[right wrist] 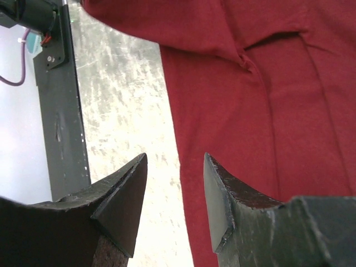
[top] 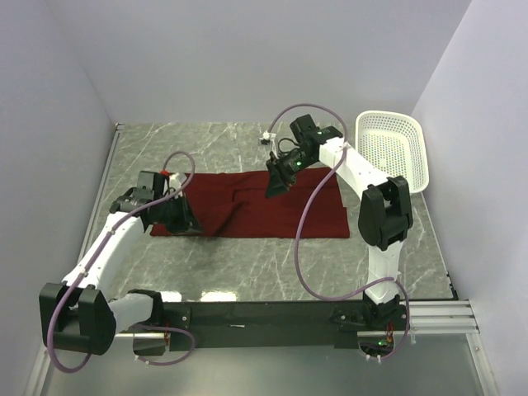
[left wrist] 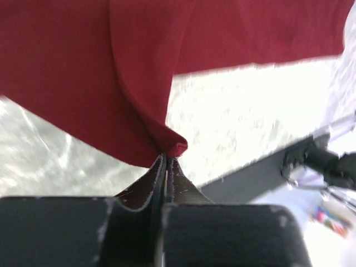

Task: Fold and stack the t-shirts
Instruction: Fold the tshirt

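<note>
As left end effector (left wrist: 166,161) pinches t-shirt (left wrist: 111,72) edge, tabletop (left wrist: 245,117) adjoins.

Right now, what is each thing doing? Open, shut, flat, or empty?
Shirt: spread out mostly flat, one end pinched.
Left pincer: shut on the shirt's end.
Right pincer: open, holding nothing, over the shirt's edge.
Basket: upright, looks empty.

Overhead and wrist close-ups on t-shirt (top: 264,216)
</note>
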